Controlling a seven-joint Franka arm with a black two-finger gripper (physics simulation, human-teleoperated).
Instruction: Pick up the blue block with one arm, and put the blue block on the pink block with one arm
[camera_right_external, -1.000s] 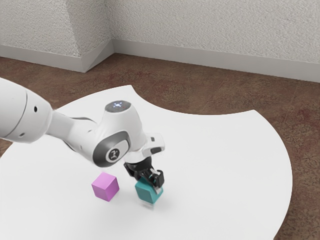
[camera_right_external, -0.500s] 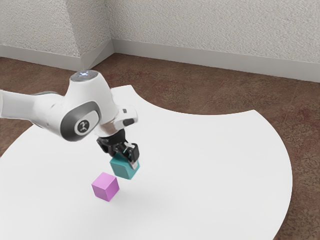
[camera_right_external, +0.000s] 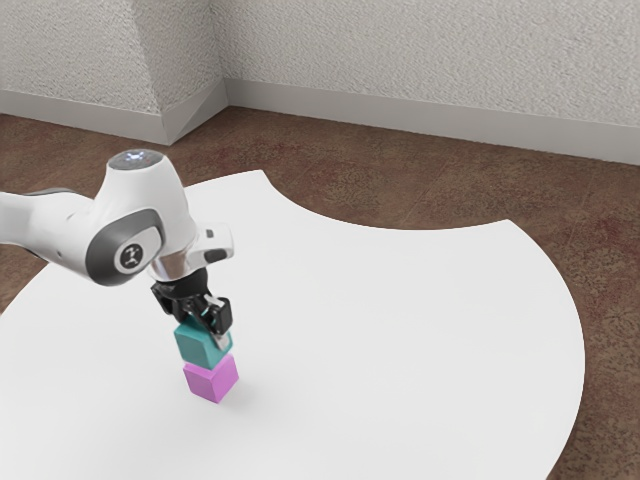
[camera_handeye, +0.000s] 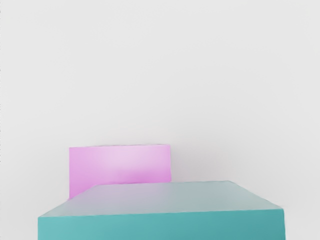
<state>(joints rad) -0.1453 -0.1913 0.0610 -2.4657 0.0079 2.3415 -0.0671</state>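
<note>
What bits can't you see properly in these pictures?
- Exterior view: the jaws holding the blue block hide its top.
- Wrist view: the blue block hides much of the pink block, and the picture's edge cuts the blue block off.
- Exterior view: the left edge cuts off the base of the arm.
- Exterior view: too small to tell whether the blue block rests fully on the pink block.

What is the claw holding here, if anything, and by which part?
The claw holds the blue block by its upper part, fingers on two opposite sides, over the pink block.
</note>
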